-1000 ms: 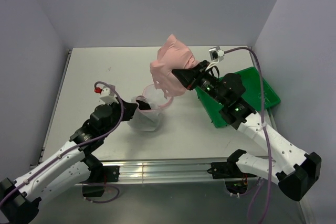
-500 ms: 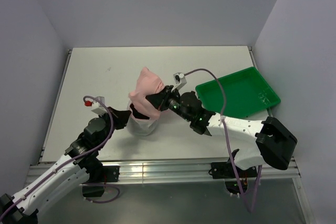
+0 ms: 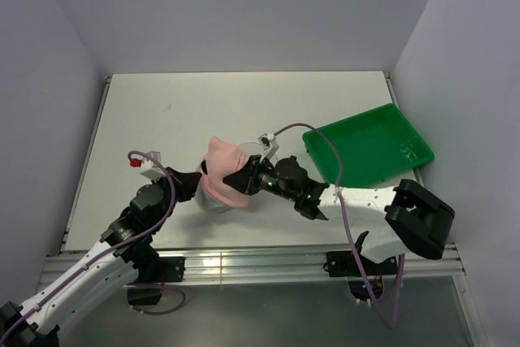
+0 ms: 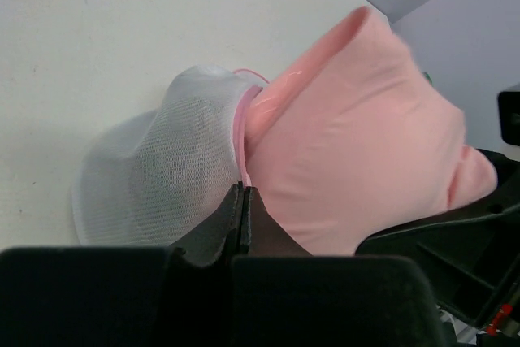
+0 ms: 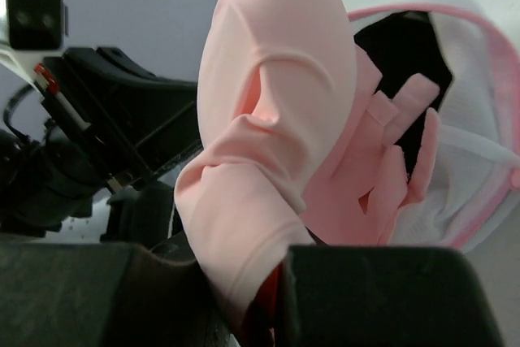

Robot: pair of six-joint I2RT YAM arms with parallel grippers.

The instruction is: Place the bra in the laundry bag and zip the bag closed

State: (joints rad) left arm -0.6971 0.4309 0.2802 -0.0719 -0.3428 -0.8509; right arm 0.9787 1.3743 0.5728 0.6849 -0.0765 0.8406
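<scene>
Gripping the pink zipper rim of the bag [image 4: 154, 176], the left gripper [image 4: 244, 197] has its jaws pressed together on the trim, with no gap showing between them. The bag sits on the desk [image 3: 162, 111] at lower centre of the top view. Its white mesh bulges toward the left of the left wrist view, and its mouth is turned toward the right arm. The right gripper [image 5: 268, 286] is clamped narrow on a folded edge of the bra [image 5: 276, 95], the pink fabric pinched between its jaws at the bottom of the right wrist view. The bra is only partly at the bag. In the right wrist view its thin strap ends hang across the dark open mouth, which is ringed by the pink rim, while the main mass of fabric stands outside and above the opening. In the left wrist view the bra swells out from the rim to the right of the mesh, touching it. How far the fabric reaches inside the bag cannot be told. The zipper is not closed. A green tray [image 3: 366, 148] lies at the right of the top view, well apart from the bag.
</scene>
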